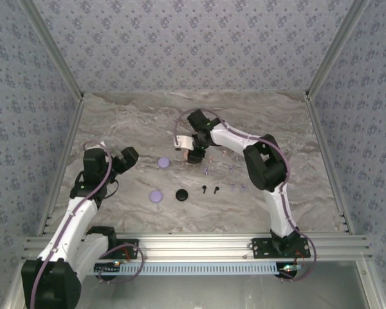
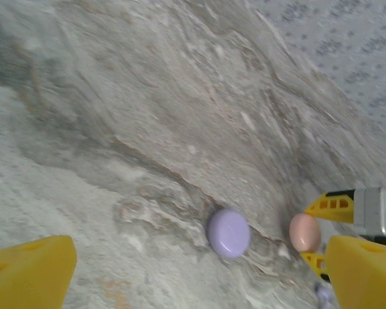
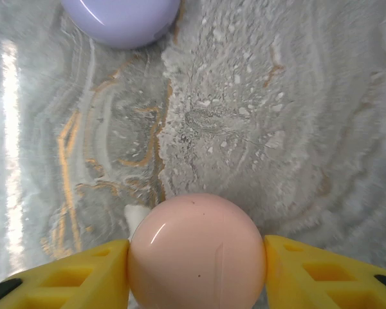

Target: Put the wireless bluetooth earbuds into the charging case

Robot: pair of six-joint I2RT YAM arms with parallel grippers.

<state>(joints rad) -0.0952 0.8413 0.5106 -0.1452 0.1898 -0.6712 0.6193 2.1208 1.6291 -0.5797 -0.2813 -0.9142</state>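
Note:
A round pink charging case [image 3: 196, 254] rests on the marble table, and my right gripper [image 3: 196, 273] is shut on it, one yellow finger [image 3: 71, 273] pressed to each side. In the top view that gripper [image 1: 185, 152] is at mid-table. A lavender case [image 1: 163, 162] lies just left of it. Two black earbuds [image 1: 211, 190] and a few lavender earbuds [image 1: 238, 188] lie nearer the front, with pale earbuds [image 1: 206, 171] further back. My left gripper [image 1: 130, 154] stands open at the left with nothing between its fingers, facing the lavender case [image 2: 228, 232] and the pink case [image 2: 304, 232].
A second lavender case [image 1: 156, 196] and a black case [image 1: 181, 194] lie shut towards the front of the table. Patterned walls enclose the marble table [image 1: 276, 122] on three sides. An aluminium rail [image 1: 199, 244] runs along the near edge.

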